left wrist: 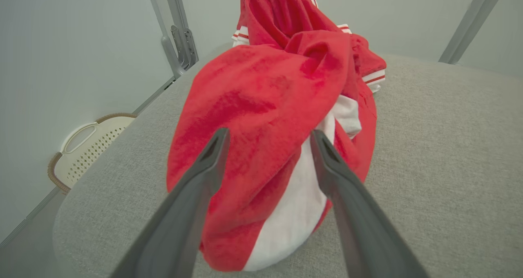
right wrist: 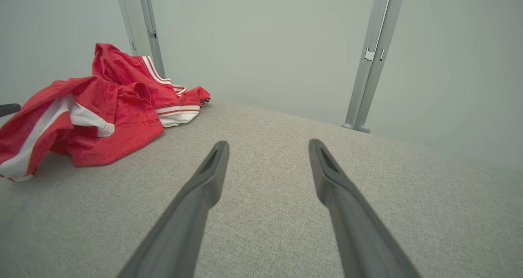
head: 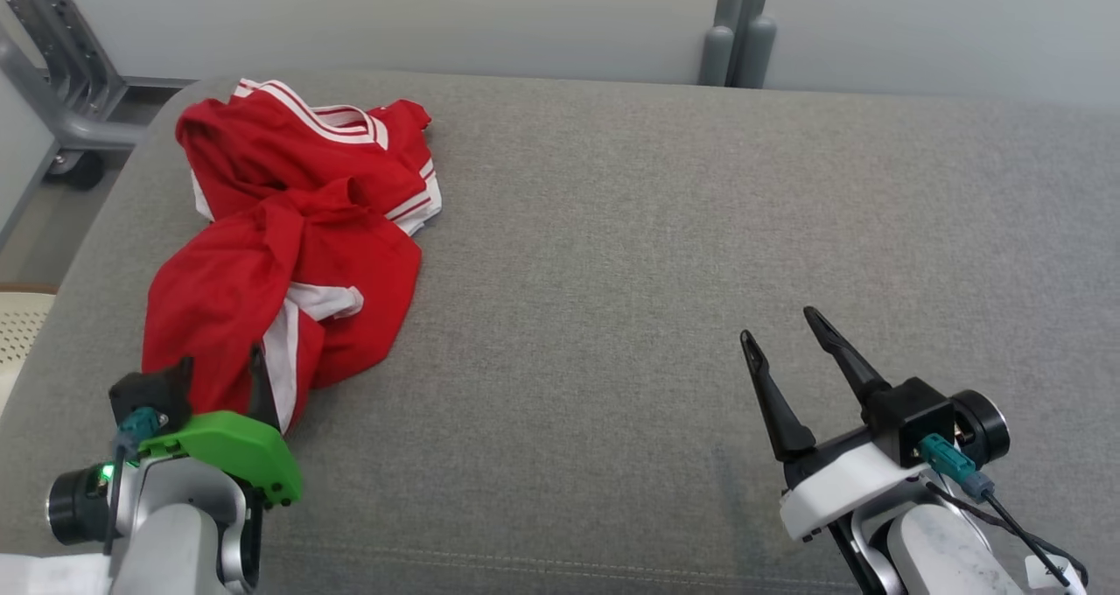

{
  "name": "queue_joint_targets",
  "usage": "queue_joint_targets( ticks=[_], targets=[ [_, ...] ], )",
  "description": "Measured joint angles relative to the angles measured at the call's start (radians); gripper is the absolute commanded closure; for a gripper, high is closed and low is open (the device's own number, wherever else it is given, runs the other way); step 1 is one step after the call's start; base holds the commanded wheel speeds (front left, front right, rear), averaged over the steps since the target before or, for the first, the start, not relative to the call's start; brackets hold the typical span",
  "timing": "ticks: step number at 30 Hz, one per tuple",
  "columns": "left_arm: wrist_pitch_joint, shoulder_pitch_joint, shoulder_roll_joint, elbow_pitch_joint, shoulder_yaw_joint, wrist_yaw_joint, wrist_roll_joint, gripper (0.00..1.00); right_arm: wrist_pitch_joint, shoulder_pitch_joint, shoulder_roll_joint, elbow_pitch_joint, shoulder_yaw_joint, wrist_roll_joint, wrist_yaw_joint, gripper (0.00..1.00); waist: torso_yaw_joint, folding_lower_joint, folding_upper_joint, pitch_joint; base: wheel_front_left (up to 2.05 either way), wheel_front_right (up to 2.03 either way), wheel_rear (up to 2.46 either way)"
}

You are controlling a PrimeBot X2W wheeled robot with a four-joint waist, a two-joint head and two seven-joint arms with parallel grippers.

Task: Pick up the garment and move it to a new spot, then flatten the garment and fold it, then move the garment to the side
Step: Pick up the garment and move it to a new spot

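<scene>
Left gripper: jaws wide, empty, poised at the garment's near edge.
Right gripper: wide open, empty, over bare cushion.
Garment: crumpled, far left on cushion.
Progress: apparently nothing done; pickup, flattening, folding remain.

Left gripper and right gripper both reach forward, jaws spread wide and holding nothing

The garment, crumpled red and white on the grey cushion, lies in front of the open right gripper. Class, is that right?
No: the garment lies in front of the open left gripper, as the head view shows; the right gripper faces bare cushion.
</scene>
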State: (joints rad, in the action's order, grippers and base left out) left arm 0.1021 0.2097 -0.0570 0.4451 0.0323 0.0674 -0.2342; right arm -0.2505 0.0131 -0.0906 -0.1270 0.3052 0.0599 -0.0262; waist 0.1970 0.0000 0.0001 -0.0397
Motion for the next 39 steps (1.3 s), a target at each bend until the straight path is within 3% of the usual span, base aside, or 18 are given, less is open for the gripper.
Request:
queue_joint_targets(
  ticks=[9,19,20,21,22,24,39],
  targets=[
    [-0.061,0.115,-0.042,0.144,-0.025,0.017,0.009,0.00,0.000,0.036,-0.005,0.000,0.003,-0.003,-0.016,0.00,-0.071,0.0000,0.0000,-0.054,0.00,0.00,0.00],
    [-0.081,0.191,-0.046,0.264,-0.025,0.030,0.045,0.00,0.000,0.045,-0.007,-0.001,-0.012,-0.002,-0.016,0.00,-0.115,0.0000,0.0000,-0.090,0.00,0.00,0.00],
    [-0.080,0.193,-0.046,0.273,-0.028,0.031,0.045,0.19,0.000,0.047,-0.006,-0.001,-0.012,-0.002,-0.016,0.00,-0.116,0.0000,0.0000,-0.091,0.00,0.00,0.00],
    [-0.079,0.196,-0.046,0.283,-0.030,0.031,0.045,0.51,0.000,0.047,-0.006,-0.001,-0.012,-0.002,-0.016,0.00,-0.117,0.0000,0.0000,-0.091,0.00,0.00,0.00],
    [-0.076,0.199,-0.046,0.292,-0.033,0.031,0.045,0.60,0.000,0.047,-0.006,-0.002,-0.012,-0.002,-0.016,0.00,-0.118,0.0000,0.0000,-0.091,0.00,0.00,0.00],
    [-0.064,0.203,-0.046,0.303,-0.037,0.039,0.045,1.00,0.000,0.047,-0.005,-0.003,-0.012,-0.002,-0.016,0.00,-0.119,0.0000,0.0000,-0.090,0.00,0.00,0.00],
    [0.093,0.207,-0.037,0.284,-0.041,0.028,0.045,1.00,-0.001,0.043,0.004,-0.024,-0.039,0.014,0.002,0.00,-0.105,0.0000,0.0000,-0.036,0.00,0.00,0.00]
  ],
)
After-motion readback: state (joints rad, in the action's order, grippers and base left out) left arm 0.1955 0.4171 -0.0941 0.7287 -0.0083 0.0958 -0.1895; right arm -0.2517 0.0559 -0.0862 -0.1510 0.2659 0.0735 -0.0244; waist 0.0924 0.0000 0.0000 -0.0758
